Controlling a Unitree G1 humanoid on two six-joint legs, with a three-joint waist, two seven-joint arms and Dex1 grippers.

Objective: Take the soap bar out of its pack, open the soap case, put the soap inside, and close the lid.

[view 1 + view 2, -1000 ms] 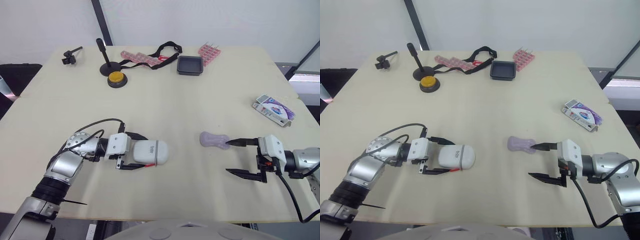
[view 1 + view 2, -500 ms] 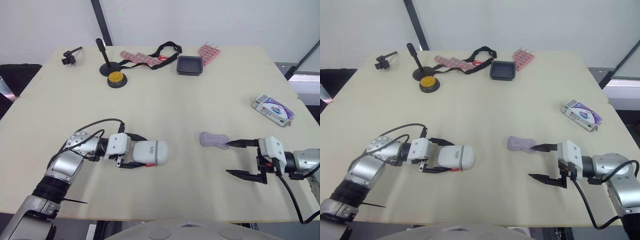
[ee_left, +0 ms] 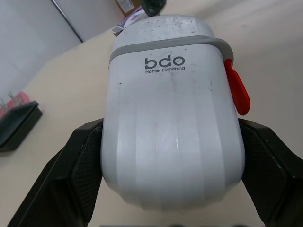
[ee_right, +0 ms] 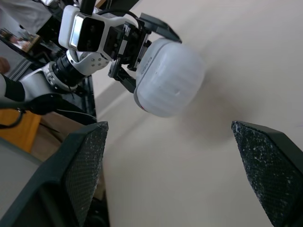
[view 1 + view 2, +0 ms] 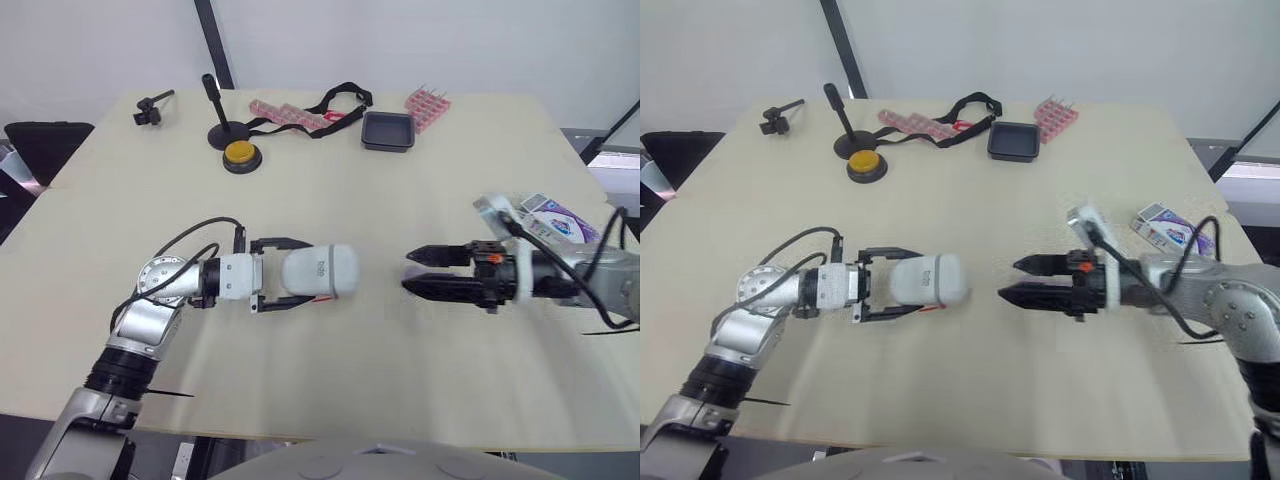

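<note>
The left gripper [image 5: 298, 274] pinches the case [image 5: 325, 272], lid [image 3: 163, 30] seemingly closed; the right gripper [image 5: 406, 272], fingers spread, points at the case from nearby.

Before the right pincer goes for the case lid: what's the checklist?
1. Case gripped: ok. The left pincer is clamped on both sides of the case.
2. Right pincer free: ok. It is open with nothing between its fingers.
3. Path to the case: ok. The two are apart, with bare table between them.
4. Lid open: not ok. It is shut, with the red latch at its side.
5. Soap located: cannot tell.
</note>
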